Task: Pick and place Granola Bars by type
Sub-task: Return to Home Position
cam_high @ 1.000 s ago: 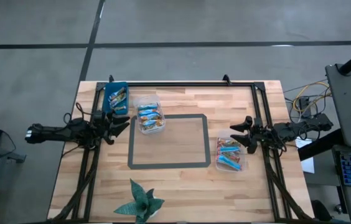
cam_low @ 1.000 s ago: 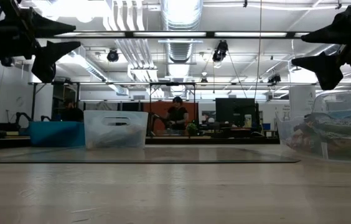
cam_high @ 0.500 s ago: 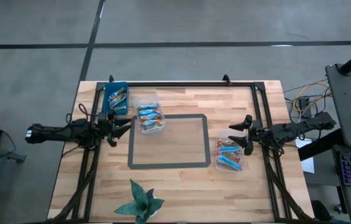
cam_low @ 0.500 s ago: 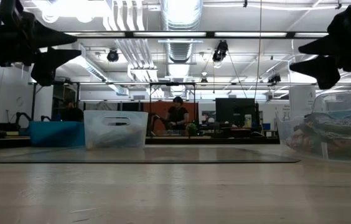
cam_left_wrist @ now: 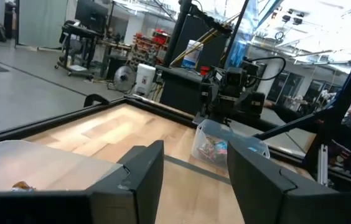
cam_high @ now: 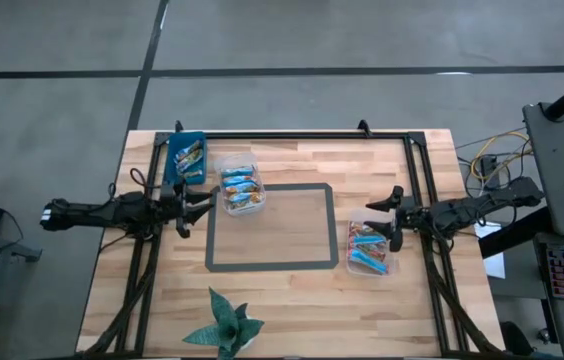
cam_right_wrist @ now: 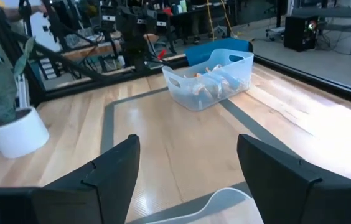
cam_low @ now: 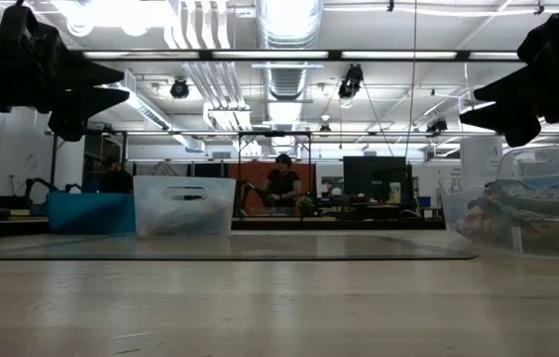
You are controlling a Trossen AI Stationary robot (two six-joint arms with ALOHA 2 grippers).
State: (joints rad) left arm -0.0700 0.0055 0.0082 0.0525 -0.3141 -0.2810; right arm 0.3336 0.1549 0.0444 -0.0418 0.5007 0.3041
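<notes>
Pale plank table [cam_high: 282,290], glossy Granola Bars [cam_high: 240,186] in tubs [cam_high: 221,206]; left hand [cam_high: 200,210], right hand [cam_high: 393,217] splayed.

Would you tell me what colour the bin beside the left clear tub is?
The bin is blue; the high view shows it best.

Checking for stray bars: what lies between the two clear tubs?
In the high view, only bare tabletop and the grey tape rectangle lie between the left clear tub and the right clear tub; nothing else.
</notes>
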